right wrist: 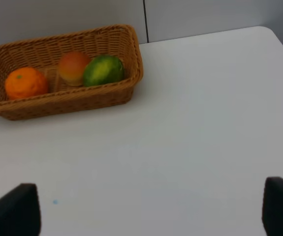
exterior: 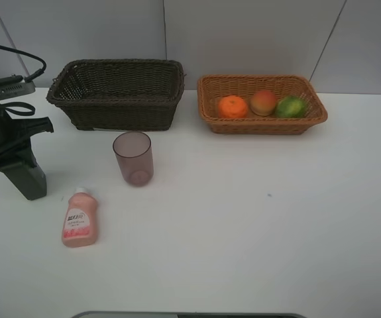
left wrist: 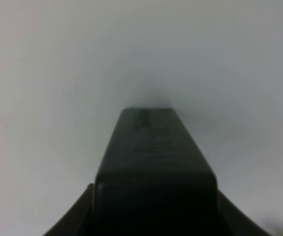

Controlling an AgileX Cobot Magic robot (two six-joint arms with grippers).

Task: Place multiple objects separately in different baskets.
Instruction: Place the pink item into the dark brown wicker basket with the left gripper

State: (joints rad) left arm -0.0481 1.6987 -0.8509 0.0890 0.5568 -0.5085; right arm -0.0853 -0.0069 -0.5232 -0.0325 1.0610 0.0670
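Pink squeeze bottle (exterior: 79, 224), nearest the high camera, lies flat on the white table (exterior: 256, 218) with its white cap pointing to twelve o'clock. At ten o'clock from it, at the far left, the left gripper (exterior: 11, 159) reaches down onto the dark angular bottle (exterior: 30, 182). The left wrist view shows a jaw pressed against each side of that bottle, so the grip is closed on it. The bottle leans, with its lower end at the table surface; whether it rests there cannot be told.

At two o'clock from the pink bottle stands the translucent mauve tumbler (exterior: 133, 158), upright, mouth upward, apart from everything else. At twelve o'clock from the tumbler sits the deeper dark brown basket (exterior: 120, 112), against the back wall. At three o'clock from it, just beside it, sits the shallower orange-tan basket (exterior: 263, 124). This holds three fruits in a row: the orange (exterior: 232, 106), the red-yellow peach (exterior: 264, 102) and the green-yellow mango (exterior: 290, 106), each close against its neighbour.

The right gripper (right wrist: 148, 211) appears only in its own wrist view, jaws spread wide over bare table with nothing between them.
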